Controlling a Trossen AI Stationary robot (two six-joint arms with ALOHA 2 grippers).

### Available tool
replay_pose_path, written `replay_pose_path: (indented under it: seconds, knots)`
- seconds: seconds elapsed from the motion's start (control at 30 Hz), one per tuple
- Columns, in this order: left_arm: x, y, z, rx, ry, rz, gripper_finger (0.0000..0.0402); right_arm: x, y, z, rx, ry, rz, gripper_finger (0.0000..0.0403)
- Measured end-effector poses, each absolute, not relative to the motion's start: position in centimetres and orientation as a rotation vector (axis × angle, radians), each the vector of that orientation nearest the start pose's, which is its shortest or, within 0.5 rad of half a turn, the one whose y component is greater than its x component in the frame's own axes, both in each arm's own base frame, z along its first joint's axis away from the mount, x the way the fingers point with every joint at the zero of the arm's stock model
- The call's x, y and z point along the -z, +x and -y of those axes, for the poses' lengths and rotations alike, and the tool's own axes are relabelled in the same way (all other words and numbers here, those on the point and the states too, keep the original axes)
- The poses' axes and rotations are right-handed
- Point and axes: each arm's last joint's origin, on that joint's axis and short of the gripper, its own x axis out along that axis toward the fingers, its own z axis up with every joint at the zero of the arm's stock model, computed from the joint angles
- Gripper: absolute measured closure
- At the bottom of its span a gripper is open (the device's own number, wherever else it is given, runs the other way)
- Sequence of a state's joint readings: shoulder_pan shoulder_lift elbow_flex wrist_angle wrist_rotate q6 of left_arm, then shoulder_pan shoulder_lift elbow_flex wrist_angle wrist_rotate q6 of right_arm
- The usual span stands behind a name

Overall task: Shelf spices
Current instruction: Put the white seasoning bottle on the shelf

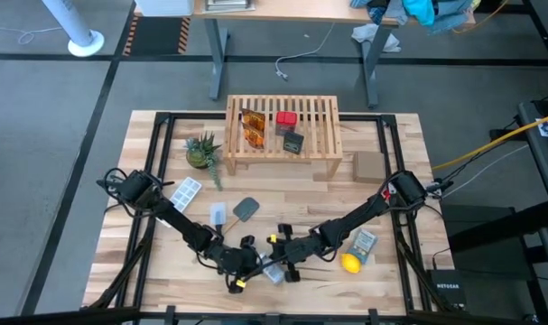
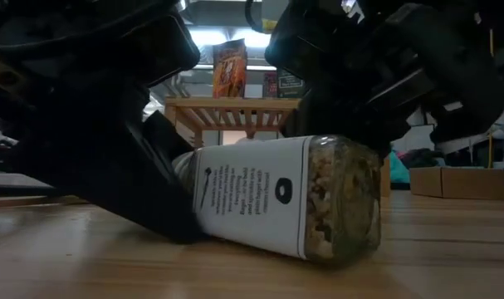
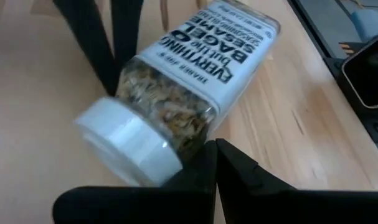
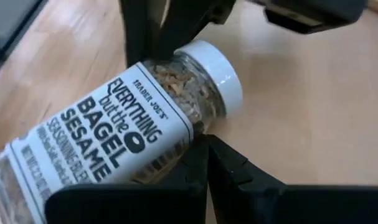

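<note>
A clear, white-capped spice bottle point(image 3: 195, 68) lies on its side on the table near its front edge, with a white label reading "Everything but the Bagel Sesame". My left gripper point(image 3: 215, 149) and my right gripper point(image 4: 206, 142) are both shut and meet the bottle's cap end from opposite sides. At the far middle, the wooden shelf point(image 1: 320, 135) carries two amber packets point(image 1: 252, 128), a red box point(image 1: 286, 118) and a black box point(image 1: 293, 142) on its slatted top. My left gripper touches the glass wall just below the white cap point(image 3: 198, 132) with its shut fingertips, slanting down from the table's left. The bottle lies on its side on the table. My right gripper touches the glass just below the cap point(image 4: 198, 124) on the opposite side with its shut fingertips, slanting down from the table's right.
A yellow lemon point(image 1: 350, 263) and a grey-blue packet point(image 1: 364, 244) lie right of the bottle. A small plant point(image 1: 201, 149) stands left of the shelf and a brown box point(image 1: 368, 164) right of it. Flat pale items point(image 1: 185, 191) and a grey one point(image 1: 246, 208) lie at the middle left.
</note>
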State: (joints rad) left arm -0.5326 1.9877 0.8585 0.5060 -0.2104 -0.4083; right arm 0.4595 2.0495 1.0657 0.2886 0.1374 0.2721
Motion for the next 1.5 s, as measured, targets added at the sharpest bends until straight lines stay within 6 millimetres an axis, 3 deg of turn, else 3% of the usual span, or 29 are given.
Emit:
replay_pose_path:
  seconds: [0.4, 0.73, 1.17, 1.5]
  knots:
    - [-9.5, 32.3, 16.5, 0.133, -0.081, -0.631, 0.0401, -10.7, 36.4, -17.0, -0.048, -0.023, -0.632, 0.0395]
    - [-12.1, 31.3, 15.5, 0.004, 0.058, -0.646, 0.0401, -11.1, 36.6, -16.7, 0.053, -0.055, -0.57, 0.0395]
    - [-11.8, 30.9, 14.9, -0.117, 0.165, -0.677, 0.0401, -11.4, 36.8, -16.5, 0.153, -0.103, -0.52, 0.0395]
    - [-14.7, 29.9, 14.4, -0.161, 0.203, -0.657, 0.0401, -12.4, 37.1, -16.5, 0.237, -0.099, -0.429, 0.0395]
